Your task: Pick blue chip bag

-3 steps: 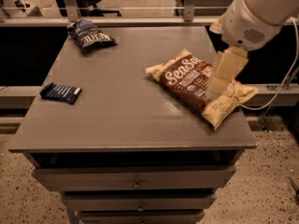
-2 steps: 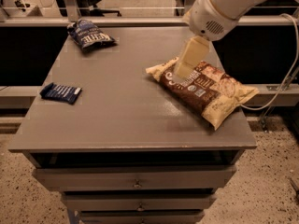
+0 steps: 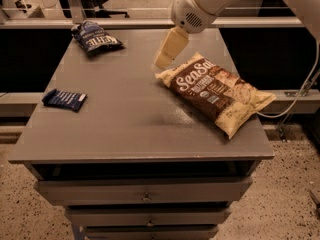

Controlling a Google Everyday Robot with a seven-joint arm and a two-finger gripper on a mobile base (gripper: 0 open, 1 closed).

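The blue chip bag is a small puffy dark-blue bag with white lettering, lying at the far left corner of the grey table. My gripper hangs from the white arm above the middle back of the table, just left of the large brown-and-cream "Sea Salt" bag. It is well to the right of the blue chip bag and holds nothing that I can see.
A flat navy packet with white stripes lies near the table's left edge. The table has drawers below its front edge. A rail and chair legs stand behind the table. A cable hangs at the right.
The arm and gripper have swung left, from over the right end of the Sea Salt bag to just past its left end. The bags have not moved.
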